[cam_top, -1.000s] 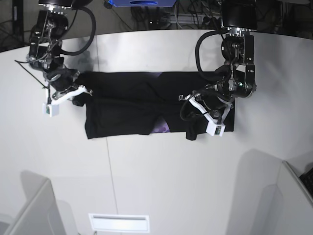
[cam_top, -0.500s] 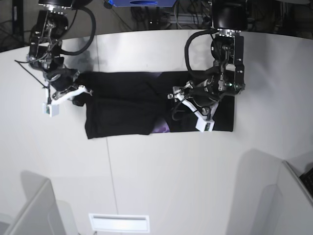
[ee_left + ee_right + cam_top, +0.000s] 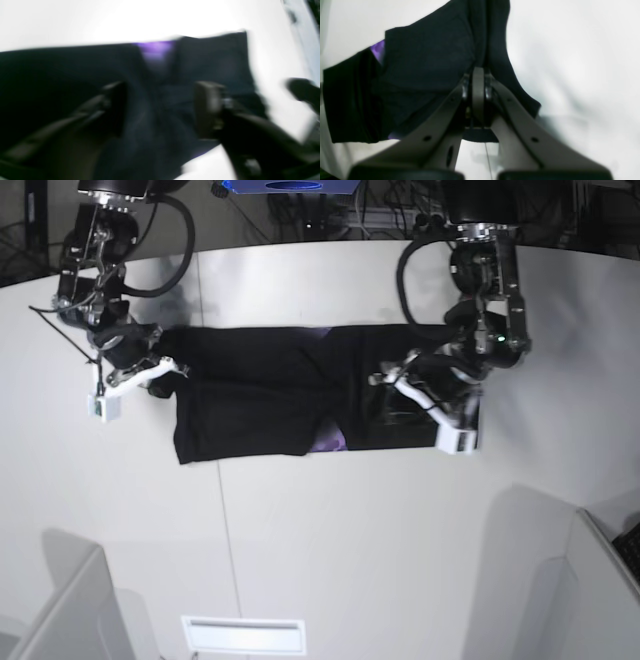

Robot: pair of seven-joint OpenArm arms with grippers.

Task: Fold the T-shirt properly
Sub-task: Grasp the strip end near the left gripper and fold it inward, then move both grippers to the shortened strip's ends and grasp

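The T-shirt (image 3: 290, 395) lies flat on the white table (image 3: 330, 540), w/ black cloth spread as a wide band from the left part of the base view to the right, already folded over itself. A small purple patch (image 3: 332, 442) of the print shows at the lower edge near the middle, and another thin purple bit at the upper edge. The right gripper (image 3: 478, 82) is at the shirt's end on the left of the base view; in its wrist view the jaws are pressed fully together and nothing is pinched betw. them, so it hovers empty above the T-shirt. The left gripper (image 3: 160, 110) hovers over the other end of the shirt; its wrist view is blurred, but the two fingers (image 3: 208, 110) stand clearly apart, about half spread, w/ dark cloth below them and nothing betw. them.
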